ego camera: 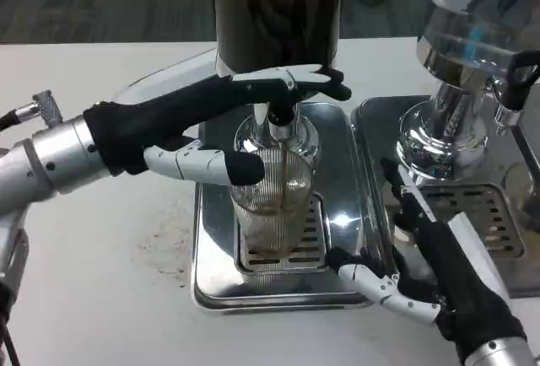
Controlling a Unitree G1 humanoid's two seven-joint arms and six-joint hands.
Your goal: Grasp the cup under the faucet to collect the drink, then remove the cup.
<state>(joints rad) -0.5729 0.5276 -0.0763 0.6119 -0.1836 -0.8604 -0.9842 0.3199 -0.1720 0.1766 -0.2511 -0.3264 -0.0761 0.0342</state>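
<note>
Filling step: cup standing under the faucet.
The left hand [198,126] is at the faucet, above the ribbed cup [272,206] on the drip tray [211,282], at centre; the right hand [422,277], fingers spread and holding nothing, rests at five o'clock. Next move, judged: keep the left hand still while the cup fills.

A second chrome dispenser [460,88] stands at right over its own slotted drip tray [489,214].
</note>
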